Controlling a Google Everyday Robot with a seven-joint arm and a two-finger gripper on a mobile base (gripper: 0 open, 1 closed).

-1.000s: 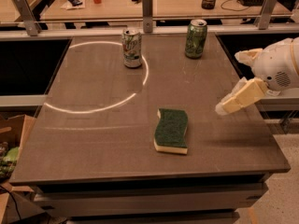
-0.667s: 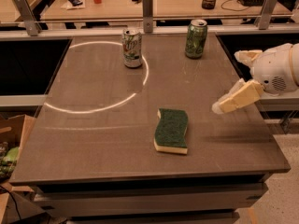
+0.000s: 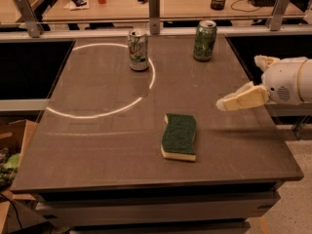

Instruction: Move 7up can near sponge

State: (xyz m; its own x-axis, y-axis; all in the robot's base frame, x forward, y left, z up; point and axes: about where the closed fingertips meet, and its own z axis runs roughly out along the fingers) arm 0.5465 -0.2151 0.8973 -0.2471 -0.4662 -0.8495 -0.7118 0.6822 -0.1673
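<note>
Change: gripper (image 3: 239,82) has edged left from the frame's right edge, over the table's (image 3: 97,145) right side; 7up can (image 3: 138,50) and sponge (image 3: 179,136) unmoved
Meaning: reach only begun, I judge; can not yet grasped
Gripper: fingers spread wide apart, holding and touching nothing
7up can: upright, upper centre-left, well apart from gripper
Sponge: flat, lower centre, well apart from can

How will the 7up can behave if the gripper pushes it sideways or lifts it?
The 7up can stands upright and narrow, so a high push may tip it; on its side it would likely roll. Its smooth metal wall may slip in a weak grasp. The open gripper is far from it, at the right edge of the table.
</note>
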